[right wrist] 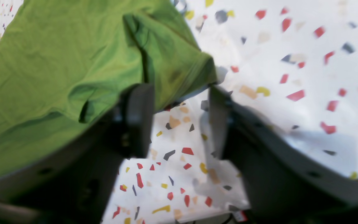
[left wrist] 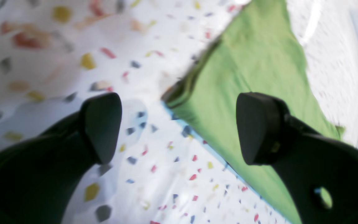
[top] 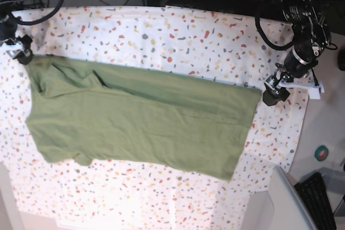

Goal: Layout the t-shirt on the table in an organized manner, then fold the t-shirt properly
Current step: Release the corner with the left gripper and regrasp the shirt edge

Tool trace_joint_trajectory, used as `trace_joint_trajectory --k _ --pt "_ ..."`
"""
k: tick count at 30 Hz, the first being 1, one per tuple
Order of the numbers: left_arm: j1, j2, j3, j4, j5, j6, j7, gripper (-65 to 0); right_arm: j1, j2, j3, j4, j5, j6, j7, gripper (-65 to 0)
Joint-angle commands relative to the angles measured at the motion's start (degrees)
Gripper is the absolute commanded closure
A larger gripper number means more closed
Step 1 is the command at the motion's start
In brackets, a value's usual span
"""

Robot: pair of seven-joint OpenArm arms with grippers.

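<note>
In the base view, bare table (top: 161, 197) runs along the bottom of the frame below the shirt's (top: 140, 117) lower edge. The shirt lies spread across the middle, bare cover above it. Both claws stand wide and empty: left (top: 273, 94) at its right edge, right (top: 22, 53) at its upper-left corner.

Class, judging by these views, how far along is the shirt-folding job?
Done: the t-shirt lies spread across the table, folded lengthwise, wrinkled near its sleeve. In hand: nothing; the left gripper and right gripper are open at opposite corners, holding no cloth. Left: smoothing, then the remaining folds.
</note>
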Motion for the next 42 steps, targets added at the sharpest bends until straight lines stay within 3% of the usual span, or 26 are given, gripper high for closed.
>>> trace_joint_trajectory --k 1,10,16,21,27,39,42 --pt "-0.51 -0.37 -0.13 0.81 -0.88 -1.00 -0.82 -55.0 0.35 0.54 0.14 -1.17 0.97 0.43 0.61 -34.8" --pt "-2.62 0.07 -0.13 -3.76 -0.71 -1.18 -0.91 -55.0 2.46 5.72 0.58 -17.52 1.15 0.52 1.57 -35.7" --pt "-3.85 -0.20 0.40 -7.54 -0.71 -1.18 -0.91 -55.0 3.77 6.34 0.14 -21.21 1.15 0.52 5.18 -35.7" --pt "-3.93 -0.99 5.76 -8.07 -0.62 -1.18 -1.26 -55.0 5.36 7.66 0.05 -24.64 0.89 0.43 7.64 -35.7" --pt "-3.85 -0.99 9.98 -11.15 -0.62 -1.00 -8.12 -55.0 6.06 11.53 0.05 -32.64 0.89 0.35 9.75 -35.6" --pt "-4.81 -0.55 9.81 -13.35 -0.71 -0.65 -8.30 -54.8 5.80 11.61 -0.04 -33.43 0.80 0.35 9.66 -35.6" --pt "-5.08 -0.46 9.81 -13.35 -0.71 2.87 -8.47 -54.8 5.80 11.61 -0.04 -33.43 0.80 0.35 9.66 -35.6"
